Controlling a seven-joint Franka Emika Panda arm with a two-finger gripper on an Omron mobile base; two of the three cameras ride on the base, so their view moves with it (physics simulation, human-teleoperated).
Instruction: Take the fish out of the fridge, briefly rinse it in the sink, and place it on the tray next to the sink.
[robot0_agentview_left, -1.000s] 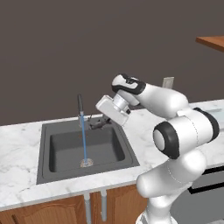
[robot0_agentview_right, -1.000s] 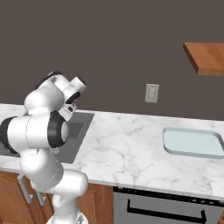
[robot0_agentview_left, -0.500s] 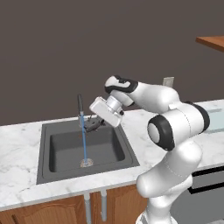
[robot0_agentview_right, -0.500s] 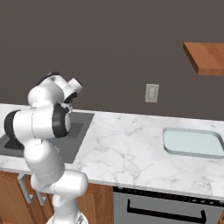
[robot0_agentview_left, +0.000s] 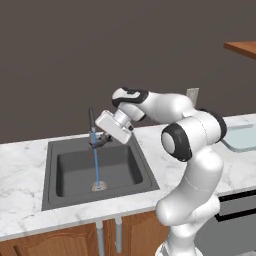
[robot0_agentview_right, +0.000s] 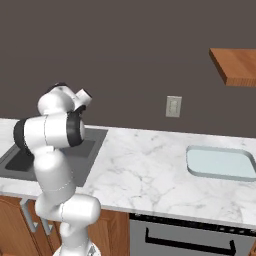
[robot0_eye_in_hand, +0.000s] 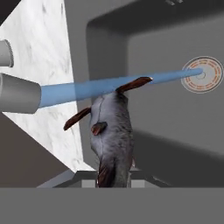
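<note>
Change: since a second ago the arm has swung its elbow left, carrying the gripper (robot0_agentview_left: 101, 141) nearer the faucet (robot0_agentview_left: 91, 121).
Fish: the fish (robot0_eye_in_hand: 112, 131) hangs over the sink (robot0_agentview_left: 65, 192), its fin touching the water stream (robot0_eye_in_hand: 109, 85).
Fingers: clamped on the fish's tail end, judging by the hand view.
Technique: hold it steady in the stream, over the basin; keep the rinse brief.
Destination: the tray (robot0_agentview_right: 220, 163) lies well apart to the right.

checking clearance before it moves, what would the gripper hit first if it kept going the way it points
The gripper, shut on the fish, points toward the water stream; past that, probably the sink basin, though depth is unclear.
</note>
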